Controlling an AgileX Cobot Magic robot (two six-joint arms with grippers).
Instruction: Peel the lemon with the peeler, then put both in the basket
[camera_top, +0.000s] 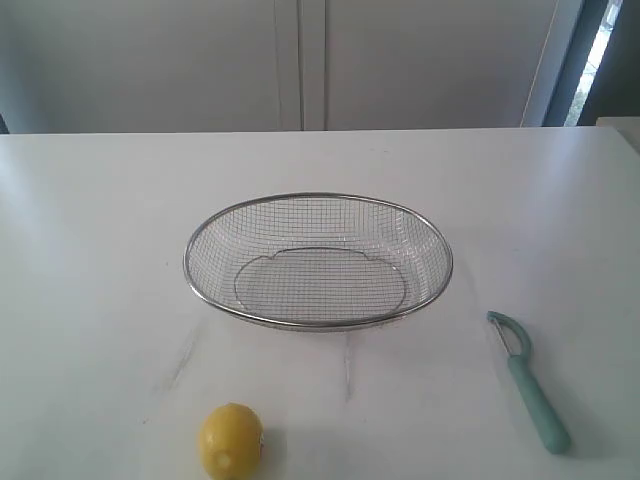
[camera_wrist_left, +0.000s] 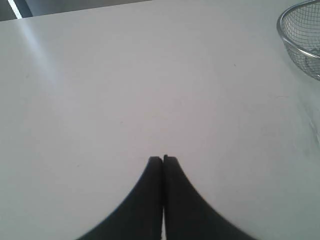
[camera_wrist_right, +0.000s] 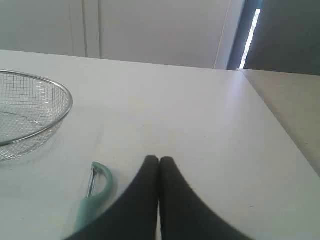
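Nothing of the task is done yet, as far as you can see.

Start nearest. Your left gripper (camera_wrist_left: 163, 159) has its jaws together on nothing, over bare worktop (camera_top: 100, 250). Your right gripper (camera_wrist_right: 159, 160) is the same: jaws pressed together, empty. Neither arm shows in the exterior view.

The lemon (camera_top: 231, 441) sits at the near edge of the worktop, left of centre. Its skin looks whole and evenly yellow, and no strip of peel lies around it. The left wrist view does not show it at all, so that arm is not lined up on it.

A little farther back, on the right, the peeler (camera_top: 533, 395) lies flat on the worktop, handle toward you and head toward the basket. In the right wrist view it lies just beside the right gripper's tips, not touching them.

Beyond both, in the middle, the basket (camera_top: 318, 325) stands with nothing in it, well apart from the lemon and near the peeler's head.

So all of it is left, by my reading: open both jaws, take up the lemon and the peeler, peel, then set both in the basket.
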